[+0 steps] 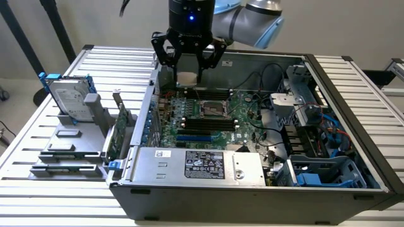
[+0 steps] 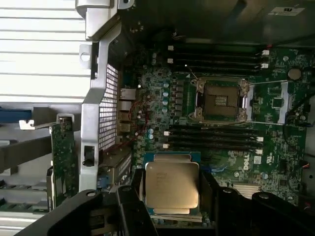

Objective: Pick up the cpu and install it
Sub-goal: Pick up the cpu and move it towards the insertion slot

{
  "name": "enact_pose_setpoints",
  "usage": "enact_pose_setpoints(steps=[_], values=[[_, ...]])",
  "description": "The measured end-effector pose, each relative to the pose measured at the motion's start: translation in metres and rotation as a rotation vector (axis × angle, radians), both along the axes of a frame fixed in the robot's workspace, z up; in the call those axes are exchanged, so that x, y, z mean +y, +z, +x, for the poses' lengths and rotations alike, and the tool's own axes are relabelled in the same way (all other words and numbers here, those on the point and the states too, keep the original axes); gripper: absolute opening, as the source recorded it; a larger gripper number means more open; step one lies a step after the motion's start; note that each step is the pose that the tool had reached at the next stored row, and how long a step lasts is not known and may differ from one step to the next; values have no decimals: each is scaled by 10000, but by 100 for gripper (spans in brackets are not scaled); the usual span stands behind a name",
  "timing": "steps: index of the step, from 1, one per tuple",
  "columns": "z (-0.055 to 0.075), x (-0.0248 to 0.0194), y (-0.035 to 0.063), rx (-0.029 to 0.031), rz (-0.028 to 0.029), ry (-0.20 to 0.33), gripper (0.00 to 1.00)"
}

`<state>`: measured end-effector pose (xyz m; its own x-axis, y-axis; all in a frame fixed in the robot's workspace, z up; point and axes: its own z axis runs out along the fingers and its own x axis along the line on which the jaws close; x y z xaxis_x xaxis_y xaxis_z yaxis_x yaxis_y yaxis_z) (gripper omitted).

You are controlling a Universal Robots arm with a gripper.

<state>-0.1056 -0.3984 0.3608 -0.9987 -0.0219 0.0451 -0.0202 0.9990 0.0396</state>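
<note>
Looking down into the open computer case point(image 1: 353, 142), you see the gripper point(image 1: 189, 66) hanging above the green motherboard point(image 1: 218, 125). Its two fingers point(image 2: 138, 189) are closed on the cpu point(image 1: 187, 78), one on each side. They stand quite wide apart, because the chip fills the gap between them. The cpu is flat and level, with its silver top facing the wrist camera. It is up in the air and does not touch the board.

The socket point(image 1: 215, 109) sits in the middle of the board with its metal frame open. In the wrist view, black memory slots point(image 2: 214, 137) lie between the cpu and the socket.

Outside the case, on the exterior view's left, you see a hard drive point(image 1: 68, 97) with blue brackets standing in a grey holder point(image 1: 69, 156).
</note>
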Motion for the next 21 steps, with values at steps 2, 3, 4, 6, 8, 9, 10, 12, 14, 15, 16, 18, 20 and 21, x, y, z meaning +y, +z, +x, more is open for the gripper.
enact_pose_setpoints(steps=[2,3,4,6,8,9,10,12,14,15,16,18,20,21], values=[[70,59,-36,0,-1,0,55],[105,93,-55,1,-1,1,55],[133,126,-73,0,0,1,55],[181,197,-109,1,-1,0,55],[226,269,-145,0,-1,-1,55],[249,306,-163,1,-1,-1,55],[271,341,-181,1,-1,0,55],[318,413,-217,0,-1,1,55],[362,481,-252,0,-1,1,55],[384,514,-268,0,-1,1,55],[407,545,-284,0,-1,2,55],[453,601,-315,1,-1,0,55],[505,641,-343,0,-1,1,55],[533,656,-357,1,-1,0,55]])
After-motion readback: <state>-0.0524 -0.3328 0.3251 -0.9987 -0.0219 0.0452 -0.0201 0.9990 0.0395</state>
